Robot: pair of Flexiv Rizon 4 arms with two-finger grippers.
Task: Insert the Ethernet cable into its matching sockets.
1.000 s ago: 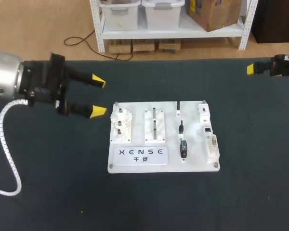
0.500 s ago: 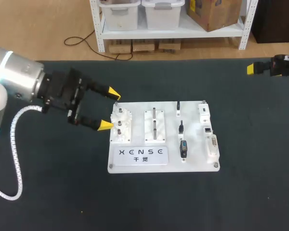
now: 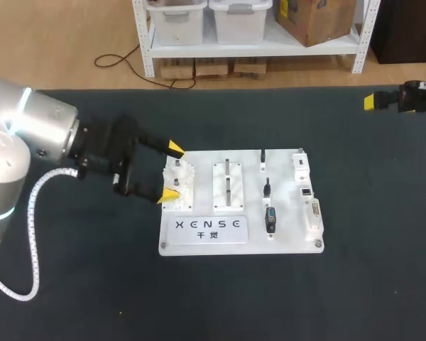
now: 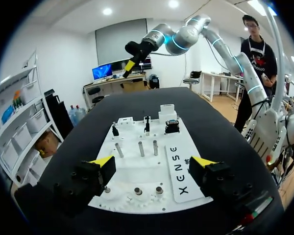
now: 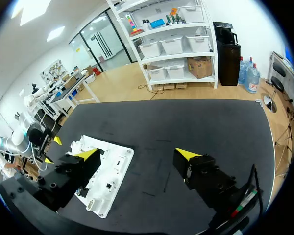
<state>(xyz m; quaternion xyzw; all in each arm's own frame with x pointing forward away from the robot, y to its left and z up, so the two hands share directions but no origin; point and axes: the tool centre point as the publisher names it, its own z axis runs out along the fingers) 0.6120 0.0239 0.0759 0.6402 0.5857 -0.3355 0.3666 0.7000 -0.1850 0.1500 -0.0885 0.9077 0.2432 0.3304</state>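
Both left end effector [image 4: 153, 161] fingers [image 4: 101, 162] gape, empty.

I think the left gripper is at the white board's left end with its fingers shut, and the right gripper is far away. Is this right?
No: the left gripper is open, as the left wrist view shows. It is at the left end of the white board, and the right gripper is far away.
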